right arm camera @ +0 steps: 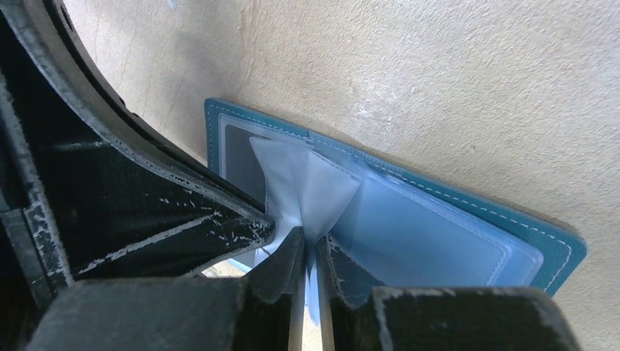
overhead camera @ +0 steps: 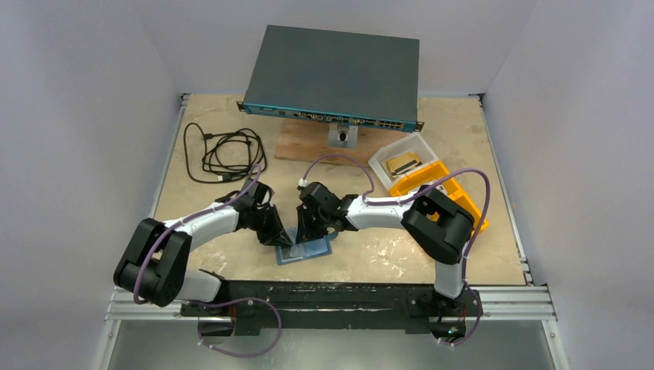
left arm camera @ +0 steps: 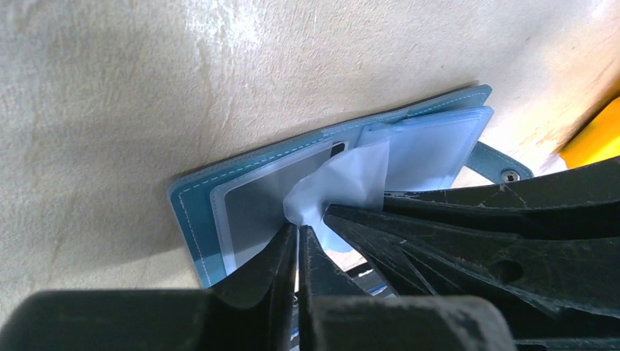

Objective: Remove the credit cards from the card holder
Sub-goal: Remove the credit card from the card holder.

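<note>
Left wrist shows a credit card (left arm camera: 256, 208) inside the open card holder (left arm camera: 188, 213).

Bright, even light; left pincer's (left arm camera: 295, 232) near end blurred.

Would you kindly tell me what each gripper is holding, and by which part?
Both hold the open teal-blue folding card holder: the left gripper and right gripper each pinch a crumpled clear plastic inner pocket sleeve, jaws almost shut.
</note>
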